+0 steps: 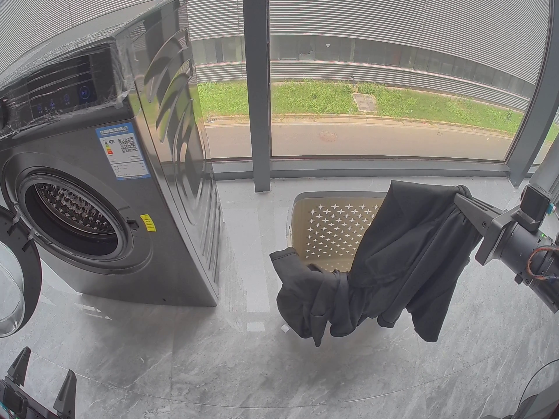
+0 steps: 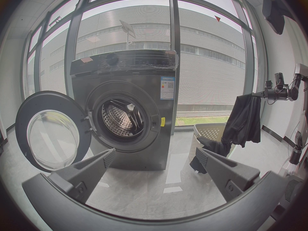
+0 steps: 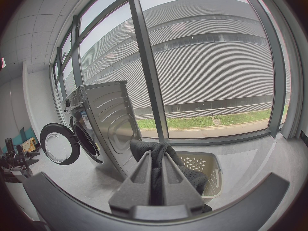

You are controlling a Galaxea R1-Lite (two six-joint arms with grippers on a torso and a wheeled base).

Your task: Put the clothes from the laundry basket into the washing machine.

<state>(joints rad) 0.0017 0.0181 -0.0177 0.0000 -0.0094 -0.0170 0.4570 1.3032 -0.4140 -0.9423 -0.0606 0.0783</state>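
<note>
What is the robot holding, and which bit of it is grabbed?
The right gripper pinches a dark garment by a bunched upper edge; the rest hangs down over the laundry basket. The left gripper holds nothing.

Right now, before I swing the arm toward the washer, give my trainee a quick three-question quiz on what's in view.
1. True or false: the washing machine has its door swung open.
2. The right gripper is shut on: A) the door's edge, B) a dark garment, C) nothing.
3. Which gripper is open and holds nothing?
Key: 1 true. 2 B. 3 the left gripper.
</note>
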